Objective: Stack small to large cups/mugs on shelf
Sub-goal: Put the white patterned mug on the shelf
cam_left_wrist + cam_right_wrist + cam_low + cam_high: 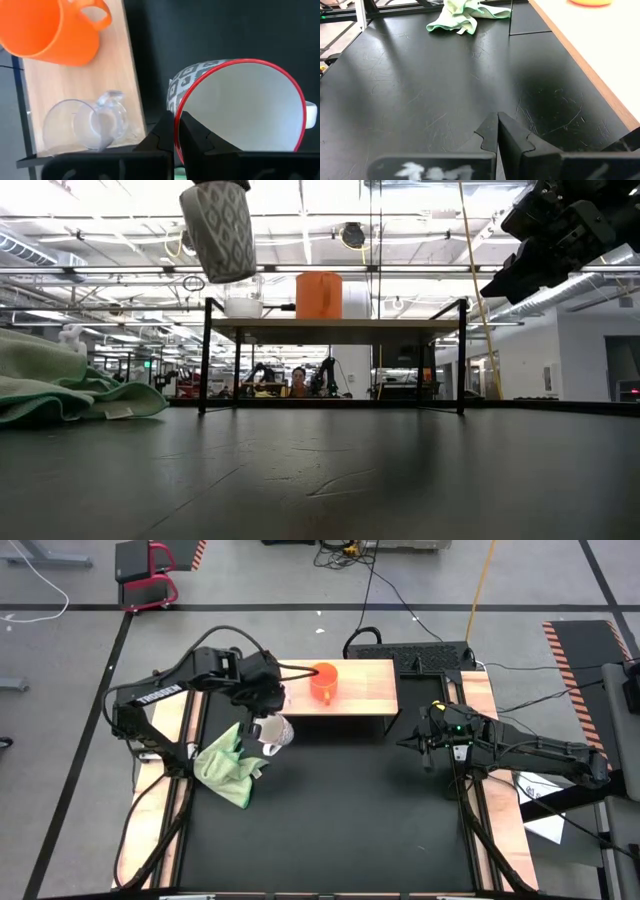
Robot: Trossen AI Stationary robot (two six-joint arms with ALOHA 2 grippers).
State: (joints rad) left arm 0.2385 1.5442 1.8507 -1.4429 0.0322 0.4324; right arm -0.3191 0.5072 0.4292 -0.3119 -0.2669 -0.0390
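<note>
Gripping the white mug (pixel 240 107) aloft at the shelf's (pixel 360 690) seven o'clock, the left pincer (pixel 174 131) has it unplaced; orange mug (pixel 323 682) and glass cup (pixel 82 125) already sit there; right pincer (pixel 497 131) idles closed.

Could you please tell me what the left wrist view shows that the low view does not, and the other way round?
Only the left wrist view shows the white mug's red rim and empty inside, pinched at the rim by the left gripper, and the glass cup's handle. Only the low view shows the mug hanging in the air above the shelf's level, the right gripper raised, and the green cloth. Both show the orange mug and the glass cup on the shelf.
</note>
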